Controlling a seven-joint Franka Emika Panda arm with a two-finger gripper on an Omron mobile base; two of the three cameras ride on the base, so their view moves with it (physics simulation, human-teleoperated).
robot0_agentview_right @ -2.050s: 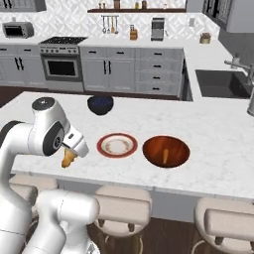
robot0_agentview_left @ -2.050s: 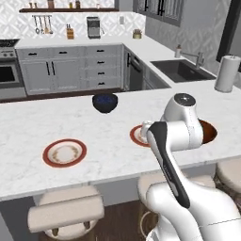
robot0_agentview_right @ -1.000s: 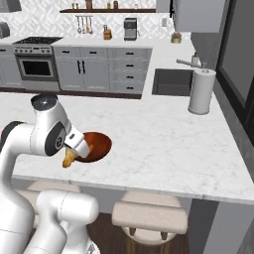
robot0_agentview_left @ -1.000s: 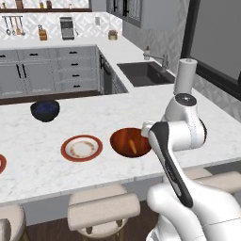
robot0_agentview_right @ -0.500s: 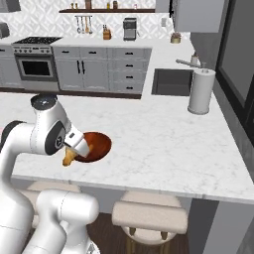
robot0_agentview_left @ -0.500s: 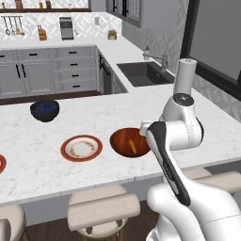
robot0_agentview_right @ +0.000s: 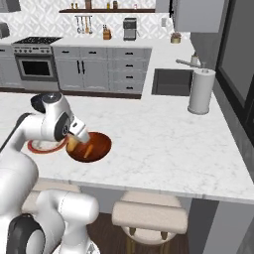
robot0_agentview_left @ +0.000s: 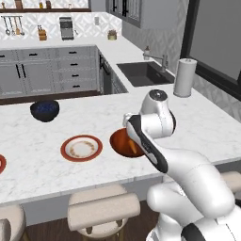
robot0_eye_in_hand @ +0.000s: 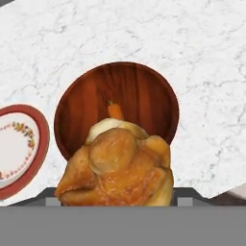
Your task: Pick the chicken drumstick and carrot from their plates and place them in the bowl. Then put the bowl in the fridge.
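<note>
Above the bowl (robot0_eye_in_hand: 139, 103) — drumstick (robot0_eye_in_hand: 117, 170) in the claw (robot0_agentview_right: 74, 143).

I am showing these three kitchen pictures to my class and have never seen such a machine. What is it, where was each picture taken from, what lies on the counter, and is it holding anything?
It is a white robot arm on a driving base, in a computer-drawn kitchen. Two pictures come from cameras behind the arm, left and right; the third looks along its gripper. On the marble counter lie a reddish-brown bowl with a carrot inside, a red-rimmed plate, a dark bowl and a paper towel roll. The gripper holds a chicken drumstick above the bowl.
</note>
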